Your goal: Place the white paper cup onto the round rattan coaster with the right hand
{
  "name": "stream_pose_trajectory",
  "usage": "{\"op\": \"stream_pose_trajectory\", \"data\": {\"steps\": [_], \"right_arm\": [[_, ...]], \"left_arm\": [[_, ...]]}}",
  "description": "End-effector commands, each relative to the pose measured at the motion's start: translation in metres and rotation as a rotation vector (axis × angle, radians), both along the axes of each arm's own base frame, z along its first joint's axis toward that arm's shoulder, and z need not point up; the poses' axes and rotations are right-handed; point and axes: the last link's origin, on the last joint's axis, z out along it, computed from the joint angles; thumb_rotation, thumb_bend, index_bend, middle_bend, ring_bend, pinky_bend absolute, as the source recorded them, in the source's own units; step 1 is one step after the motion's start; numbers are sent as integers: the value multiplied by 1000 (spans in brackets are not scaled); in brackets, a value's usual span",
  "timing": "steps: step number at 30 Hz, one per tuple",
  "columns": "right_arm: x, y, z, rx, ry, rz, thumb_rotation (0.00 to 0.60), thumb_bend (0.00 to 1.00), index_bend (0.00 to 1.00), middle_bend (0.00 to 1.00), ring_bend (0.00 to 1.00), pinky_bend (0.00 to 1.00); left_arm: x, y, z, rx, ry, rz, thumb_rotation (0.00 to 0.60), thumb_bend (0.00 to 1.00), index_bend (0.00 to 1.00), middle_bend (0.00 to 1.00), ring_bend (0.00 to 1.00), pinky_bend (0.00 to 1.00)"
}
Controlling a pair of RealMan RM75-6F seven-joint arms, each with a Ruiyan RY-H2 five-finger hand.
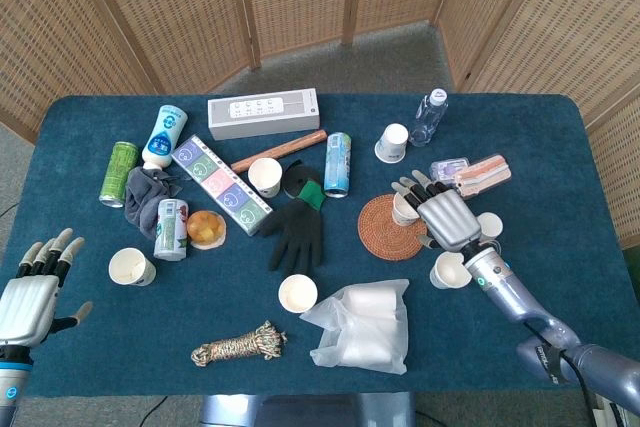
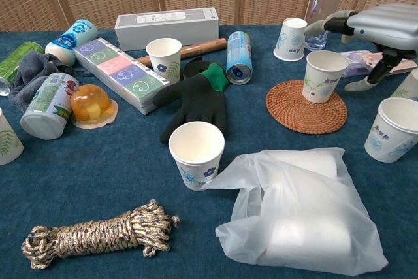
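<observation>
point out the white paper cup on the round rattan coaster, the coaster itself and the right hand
white paper cup (image 2: 324, 76), chest view, its front wall
round rattan coaster (image 2: 290, 113), chest view, bare woven part left of the cup
right hand (image 1: 447, 218), head view, back of the palm

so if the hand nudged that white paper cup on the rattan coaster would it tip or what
Probably tips or skids easily: the white paper cup with the floral print looks empty, so likely very light. It stands upright on the round woven rattan coaster, near its far-right edge, narrower at the base than the rim. Its thin paper wall would likely dent under a firm squeeze from the right hand.
</observation>
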Motion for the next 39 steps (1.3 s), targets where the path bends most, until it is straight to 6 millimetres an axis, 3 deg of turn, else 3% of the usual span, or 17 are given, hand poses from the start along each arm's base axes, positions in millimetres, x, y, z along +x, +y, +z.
{"op": "stream_pose_trajectory", "data": {"steps": [1,17,20,25,27,30,39], "right_arm": [[4,-12,-1,9,2,-31,600,230,0,0,0,255],[6,-19,13,-16,-47,-73,600,230,0,0,0,255],[8,-14,25,-21,-62,-73,600,196,0,0,0,248],[12,-4,54,-74,-118,-51,596,33,0,0,0,69],[10,0,64,-100,-149,-43,564,3,0,0,0,13],[4,5,76,-132,-193,-36,526,0,0,0,0,0],[-22,38,107,-261,-314,-81,525,0,0,0,0,0]], "left_arm": [[0,0,1,2,1,1,600,291,63,0,0,0],[0,-2,3,4,-8,0,600,292,63,0,0,0],[0,-2,5,7,-11,1,600,292,62,0,0,0],[2,-2,7,8,-20,-5,600,292,63,0,0,0],[3,-3,7,6,-25,-9,600,292,63,0,0,0],[5,-4,8,3,-30,-16,600,291,62,0,0,0],[7,-8,14,-6,-42,-15,600,292,54,0,0,0]]}}
